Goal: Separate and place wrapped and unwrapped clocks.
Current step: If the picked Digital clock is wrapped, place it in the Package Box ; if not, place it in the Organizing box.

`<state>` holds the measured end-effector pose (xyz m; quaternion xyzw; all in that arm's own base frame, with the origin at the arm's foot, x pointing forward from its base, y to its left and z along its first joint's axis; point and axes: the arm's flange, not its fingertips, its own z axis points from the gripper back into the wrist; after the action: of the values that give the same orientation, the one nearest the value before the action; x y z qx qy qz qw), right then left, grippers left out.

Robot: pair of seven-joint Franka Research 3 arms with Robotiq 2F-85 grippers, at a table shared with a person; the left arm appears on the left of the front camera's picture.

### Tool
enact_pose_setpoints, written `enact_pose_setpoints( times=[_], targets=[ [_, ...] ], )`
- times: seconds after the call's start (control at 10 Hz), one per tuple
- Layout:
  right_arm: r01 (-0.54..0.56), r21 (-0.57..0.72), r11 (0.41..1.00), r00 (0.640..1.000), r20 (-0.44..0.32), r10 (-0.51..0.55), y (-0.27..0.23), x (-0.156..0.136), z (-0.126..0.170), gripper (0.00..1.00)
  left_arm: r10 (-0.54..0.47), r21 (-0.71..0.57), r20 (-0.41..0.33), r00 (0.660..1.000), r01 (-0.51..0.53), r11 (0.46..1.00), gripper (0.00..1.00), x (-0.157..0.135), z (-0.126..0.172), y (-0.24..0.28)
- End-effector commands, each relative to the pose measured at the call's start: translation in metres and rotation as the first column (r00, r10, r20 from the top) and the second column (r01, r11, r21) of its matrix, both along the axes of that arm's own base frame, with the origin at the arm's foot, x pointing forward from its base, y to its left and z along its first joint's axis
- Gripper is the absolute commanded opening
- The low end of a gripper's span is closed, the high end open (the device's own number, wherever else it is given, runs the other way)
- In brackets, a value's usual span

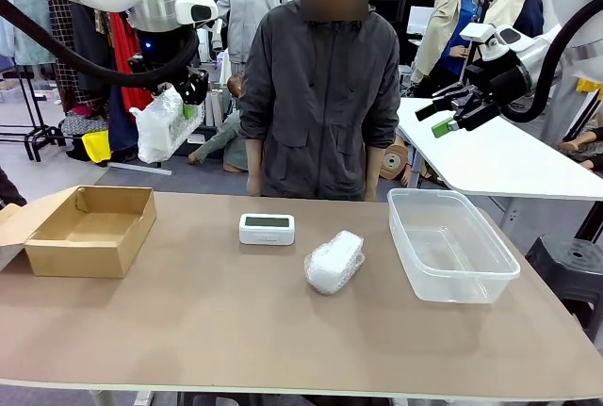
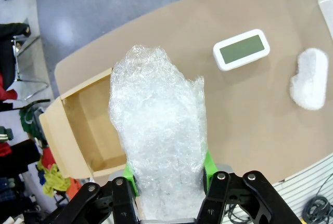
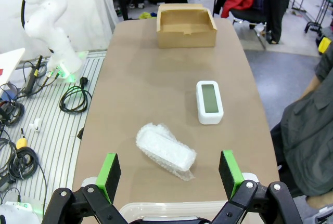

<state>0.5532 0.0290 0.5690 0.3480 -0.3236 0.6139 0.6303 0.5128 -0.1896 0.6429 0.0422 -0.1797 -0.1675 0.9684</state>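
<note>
High over the table's left end, my left gripper [image 1: 184,86] is shut on a bubble-wrapped clock [image 1: 165,123], which hangs above and behind the cardboard box [image 1: 89,227]. In the left wrist view the bundle [image 2: 158,146] stands between the green pads [image 2: 130,174], over the box [image 2: 83,130]. A bare white clock [image 1: 267,228] with a grey-green screen lies at mid table. Another wrapped clock [image 1: 334,262] lies just right of it. My right gripper [image 1: 443,114] hangs open high above the right side; its own view [image 3: 170,174] looks down on the wrapped clock [image 3: 165,151] and the bare clock [image 3: 209,102].
A clear plastic container [image 1: 450,244] stands at the table's right. The open cardboard box [image 3: 186,26] sits at the left end, one flap out. A person [image 1: 320,95] stands at the far edge, hands down. A white table [image 1: 499,161] is behind right.
</note>
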Motion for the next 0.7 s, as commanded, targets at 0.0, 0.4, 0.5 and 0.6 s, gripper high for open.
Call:
enact_pose_setpoints(
  times=[0.0,0.4,0.5,0.6],
  targets=[
    [-0.001,-0.003,1.0,1.0,0.004,0.001,0.0,0.0,0.002,1.0,0.0,0.0,0.0,1.0,0.0,1.0,0.0,0.0,0.0,0.0],
    [-0.001,-0.003,1.0,1.0,0.004,0.001,0.0,0.0,0.002,1.0,0.041,0.173,0.024,0.999,-0.045,0.984,0.0,0.016,-0.042,0.059],
    [-0.001,-0.003,1.0,1.0,0.004,0.001,0.0,0.0,0.002,1.0,0.075,0.19,-0.015,0.997,-0.071,0.979,0.0,0.021,-0.058,0.081],
    [-0.001,-0.003,1.0,1.0,0.004,0.001,0.0,0.0,0.002,1.0,0.068,0.216,-0.054,0.996,-0.055,0.975,0.0,0.025,-0.076,0.1]
  ],
)
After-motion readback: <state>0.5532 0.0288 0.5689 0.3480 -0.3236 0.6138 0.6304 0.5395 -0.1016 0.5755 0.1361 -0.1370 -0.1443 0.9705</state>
